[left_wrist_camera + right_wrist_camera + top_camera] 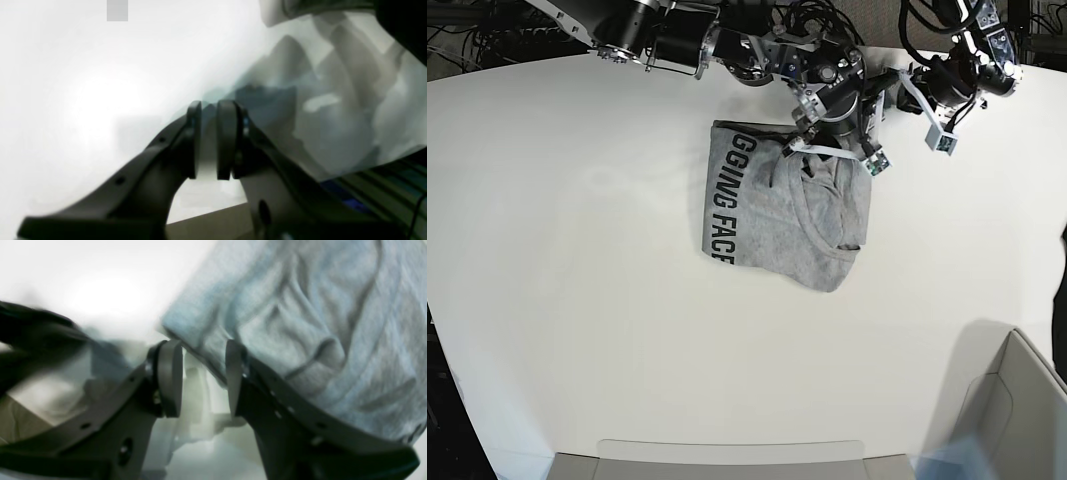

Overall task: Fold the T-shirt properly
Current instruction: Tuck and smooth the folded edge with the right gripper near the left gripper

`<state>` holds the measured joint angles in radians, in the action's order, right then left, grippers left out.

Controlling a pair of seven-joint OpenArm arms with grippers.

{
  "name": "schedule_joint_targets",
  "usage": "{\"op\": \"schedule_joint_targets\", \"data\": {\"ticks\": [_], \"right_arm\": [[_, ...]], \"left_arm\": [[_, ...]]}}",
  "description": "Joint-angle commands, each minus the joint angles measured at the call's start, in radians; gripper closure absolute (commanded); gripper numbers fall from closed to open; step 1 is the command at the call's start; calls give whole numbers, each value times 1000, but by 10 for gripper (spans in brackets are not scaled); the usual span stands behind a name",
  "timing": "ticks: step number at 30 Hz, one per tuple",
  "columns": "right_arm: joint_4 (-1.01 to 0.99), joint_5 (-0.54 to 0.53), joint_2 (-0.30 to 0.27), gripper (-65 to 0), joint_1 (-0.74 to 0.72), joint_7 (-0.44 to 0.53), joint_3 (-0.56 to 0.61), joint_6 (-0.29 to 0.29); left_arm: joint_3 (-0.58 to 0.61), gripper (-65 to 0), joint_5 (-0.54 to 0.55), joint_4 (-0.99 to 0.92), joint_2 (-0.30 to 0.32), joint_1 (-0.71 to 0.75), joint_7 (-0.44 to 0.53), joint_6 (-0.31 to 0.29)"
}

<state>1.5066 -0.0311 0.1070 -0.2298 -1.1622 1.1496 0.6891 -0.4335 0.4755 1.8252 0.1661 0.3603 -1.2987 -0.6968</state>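
Observation:
The heather-grey T-shirt [767, 220] lies partly folded on the white table [577, 280], with black lettering along its left side. My right gripper [832, 150] sits over the shirt's top right part. In the right wrist view the right gripper [200, 376] is open, and the rumpled T-shirt [300, 316] has its edge running down behind the right-hand finger [233, 373]. My left gripper [882, 100] hovers just beyond the shirt's top right corner, close to the other wrist. In its own blurred view the left gripper [208, 140] shows a narrow gap with nothing clearly inside.
A grey bin [1017, 400] stands at the bottom right corner. A flat grey tray edge [727, 460] runs along the bottom. Cables and arm bases [757, 30] crowd the table's far edge.

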Motion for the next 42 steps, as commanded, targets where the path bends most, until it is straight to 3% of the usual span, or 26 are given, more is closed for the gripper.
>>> {"op": "schedule_joint_targets", "data": {"ticks": [1,12,21,30,33,36,42], "right_arm": [[19,4,12,-220,-15,0,-3,9],[13,6,-14,-220,-44,3,-4,9],[-33,75,-10,-220,-61,4,-10,9],[-143,72,35,-216,-66,4,8,9],[-143,72,36,-136,-66,4,22,9],[-142,73,49,0,-64,4,19,7],[-119,72,50,0,-69,8,22,-1]], "left_arm": [[-1,-85,13,15,6,-2,14,-1],[0,-86,13,15,5,-4,14,-1],[0,-86,13,15,3,-4,14,-1],[0,-86,13,15,2,-20,14,-1],[0,-86,13,15,2,-25,14,-1],[0,-86,13,15,2,-25,14,-1],[0,-86,13,15,2,-25,14,-1]]}}
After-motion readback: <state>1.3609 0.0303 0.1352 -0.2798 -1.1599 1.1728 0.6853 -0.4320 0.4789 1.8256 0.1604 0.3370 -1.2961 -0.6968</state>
